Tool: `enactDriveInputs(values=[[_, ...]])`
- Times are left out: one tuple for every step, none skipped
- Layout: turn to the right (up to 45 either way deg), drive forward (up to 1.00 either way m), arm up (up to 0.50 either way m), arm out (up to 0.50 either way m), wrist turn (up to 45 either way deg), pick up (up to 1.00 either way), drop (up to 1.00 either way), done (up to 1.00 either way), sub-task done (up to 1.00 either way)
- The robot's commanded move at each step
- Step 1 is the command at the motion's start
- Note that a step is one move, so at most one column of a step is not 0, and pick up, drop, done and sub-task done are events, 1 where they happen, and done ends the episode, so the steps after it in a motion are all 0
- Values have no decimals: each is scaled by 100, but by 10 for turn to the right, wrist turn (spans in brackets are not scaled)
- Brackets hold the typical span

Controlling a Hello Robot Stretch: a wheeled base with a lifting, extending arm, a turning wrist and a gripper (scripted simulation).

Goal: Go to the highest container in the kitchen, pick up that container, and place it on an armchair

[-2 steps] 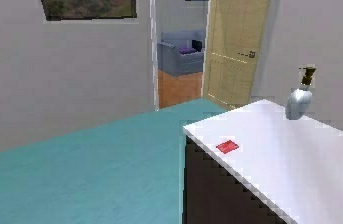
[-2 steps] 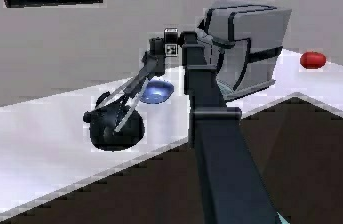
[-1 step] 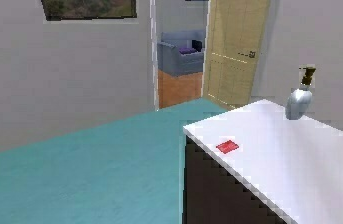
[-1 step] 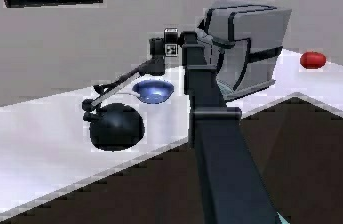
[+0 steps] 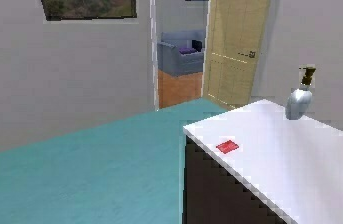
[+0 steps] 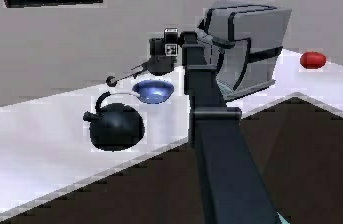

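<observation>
In the arm side view a blue bowl [image 6: 152, 92] sits on the white counter [image 6: 39, 170], with a black kettle [image 6: 114, 125] in front of it to the left. The dark arm [image 6: 214, 140] rises from the bottom edge. At its far end the gripper [image 6: 121, 75] reaches left, just above and left of the bowl. I cannot tell whether it holds anything. Through a doorway in the forward view stands a blue upholstered seat [image 5: 182, 55], perhaps an armchair.
A grey toaster [image 6: 244, 45] stands behind the arm and a red thing [image 6: 313, 61] lies at the counter's right. The forward view has a white counter [image 5: 299, 170] with a soap dispenser [image 5: 300, 97] and a red card [image 5: 227, 146], teal floor [image 5: 79, 170] and a wooden door [image 5: 234, 55].
</observation>
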Motion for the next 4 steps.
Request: enactDriveInputs(values=[[0, 0, 0, 0, 330, 0, 0, 0, 0], [0, 0, -10, 0, 0, 0, 0, 0, 0], [0, 0, 0, 0, 0, 100, 0, 0, 0], [0, 0, 10, 0, 0, 0, 0, 0, 0]])
